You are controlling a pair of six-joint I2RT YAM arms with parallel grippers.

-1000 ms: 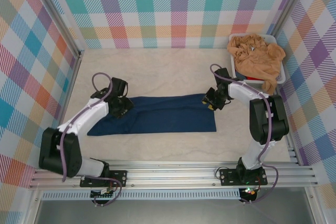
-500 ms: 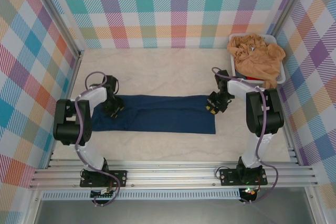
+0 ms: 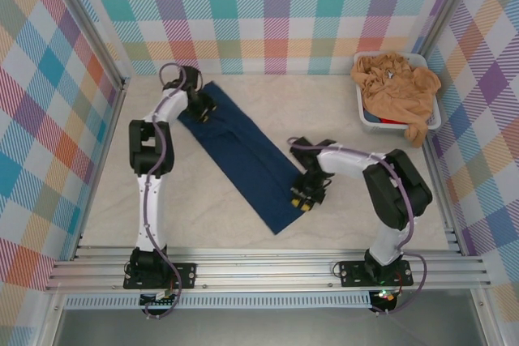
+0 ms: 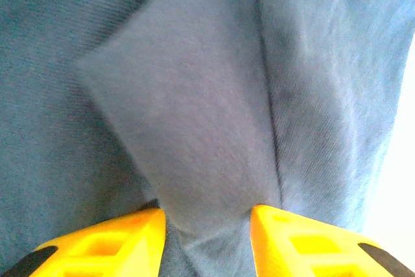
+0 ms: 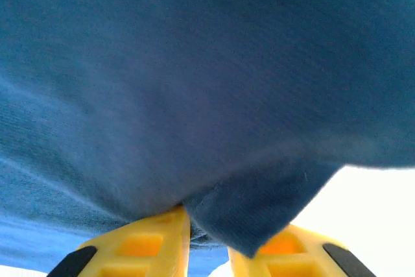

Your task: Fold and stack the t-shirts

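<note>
Walls point(image 3: 276, 14): pastel plaid panels on the left, back and right of the cell.
Worktop point(image 3: 203, 200): beige and lightly mottled, with an aluminium rail along the near edge.
Navy t-shirt point(image 3: 243, 151): folded into a long narrow strip lying flat on the worktop. It runs diagonally from the far-left corner area to near centre, and both ends are gripped.
Tub point(image 3: 420, 57): white plastic, in the far-right corner against the right wall, well apart from the navy strip.
Tan t-shirts point(image 3: 397, 87): a crumpled heap of tan-orange cloth filling the tub, with one piece hanging over its near-right rim.
Left tool point(image 3: 203, 109): at the far-left end of the strip, arm stretched towards the back wall. In the left wrist view its yellow fingers point(image 4: 123, 235) are pinching a raised fold of the navy cloth.
Right tool point(image 3: 303, 198): at the right edge of the strip's near end, arm reaching in from the right. In the right wrist view its yellow fingers point(image 5: 149, 244) are nearly together, clamping a corner of the navy cloth, and the rest of the cloth drapes above them.
</note>
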